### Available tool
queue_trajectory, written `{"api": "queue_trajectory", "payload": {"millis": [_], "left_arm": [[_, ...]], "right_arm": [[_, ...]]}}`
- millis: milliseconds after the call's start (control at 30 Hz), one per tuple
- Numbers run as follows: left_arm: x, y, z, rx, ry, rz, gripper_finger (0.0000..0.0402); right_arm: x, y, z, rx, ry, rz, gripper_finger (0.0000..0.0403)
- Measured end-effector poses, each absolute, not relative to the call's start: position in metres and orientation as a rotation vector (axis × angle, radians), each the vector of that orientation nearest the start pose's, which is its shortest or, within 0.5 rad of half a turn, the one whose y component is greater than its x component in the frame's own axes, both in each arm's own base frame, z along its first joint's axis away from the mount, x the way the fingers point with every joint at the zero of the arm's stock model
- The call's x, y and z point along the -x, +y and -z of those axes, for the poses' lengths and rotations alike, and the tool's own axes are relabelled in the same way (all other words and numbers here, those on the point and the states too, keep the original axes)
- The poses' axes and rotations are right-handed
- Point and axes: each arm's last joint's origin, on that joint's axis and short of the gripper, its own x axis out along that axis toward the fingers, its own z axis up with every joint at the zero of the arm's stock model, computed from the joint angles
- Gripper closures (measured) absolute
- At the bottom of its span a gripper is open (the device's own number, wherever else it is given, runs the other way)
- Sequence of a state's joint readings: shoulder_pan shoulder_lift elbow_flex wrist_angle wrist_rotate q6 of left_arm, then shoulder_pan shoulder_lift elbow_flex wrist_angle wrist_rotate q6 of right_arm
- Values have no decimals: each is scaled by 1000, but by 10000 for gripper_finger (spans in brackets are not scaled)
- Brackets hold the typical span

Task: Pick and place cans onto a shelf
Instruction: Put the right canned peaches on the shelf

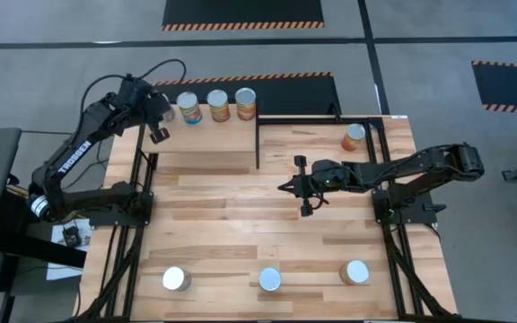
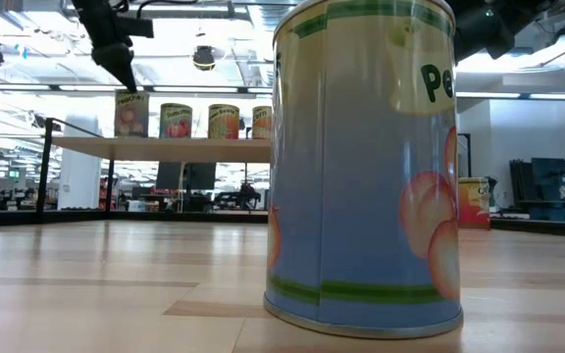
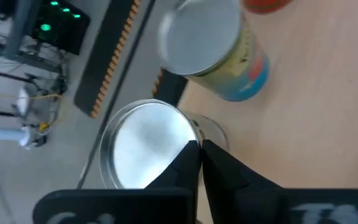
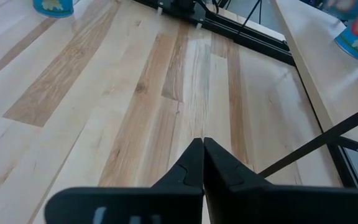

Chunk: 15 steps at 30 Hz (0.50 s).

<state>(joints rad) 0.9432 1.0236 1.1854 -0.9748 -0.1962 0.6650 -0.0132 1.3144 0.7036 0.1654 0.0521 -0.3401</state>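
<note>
Four cans stand upright on the shelf (image 2: 165, 147). In the high view three of them show (image 1: 188, 109) (image 1: 218, 105) (image 1: 246, 103), and my left arm hides the leftmost (image 2: 130, 114). My left gripper (image 3: 199, 149) is shut, with its tips just over the silver top (image 3: 143, 144) of that leftmost can; it also shows in the low view (image 2: 126, 78). My right gripper (image 1: 287, 187) is shut and empty above the middle of the table (image 4: 166, 106). One can (image 1: 354, 136) stands on the table at the far right. Three more (image 1: 176, 279) (image 1: 269, 280) (image 1: 355, 272) stand along the near edge. My left gripper's shut fingertips (image 3: 191, 155) point down at the leftmost can's top, near its rim (image 3: 194, 130). I cannot tell whether they touch it. The can stands upright on the shelf.
The shelf's black frame (image 1: 258, 144) runs along its right side and down to the table. The nearest can fills the foreground of the low view (image 2: 361, 167). The plank tabletop lies bare between the near cans and the shelf (image 1: 240, 224).
</note>
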Motion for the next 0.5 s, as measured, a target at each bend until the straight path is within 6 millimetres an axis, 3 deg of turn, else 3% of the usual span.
{"api": "queue_trajectory", "payload": {"millis": [267, 500], "left_arm": [[-106, 155, -354, -217, 1107, -750, 400], [-105, 155, -354, -215, 1114, -779, 375]], "right_arm": [[-275, -5, -226, 343, 452, -12, 389], [-275, -5, -226, 343, 452, -12, 385]]}}
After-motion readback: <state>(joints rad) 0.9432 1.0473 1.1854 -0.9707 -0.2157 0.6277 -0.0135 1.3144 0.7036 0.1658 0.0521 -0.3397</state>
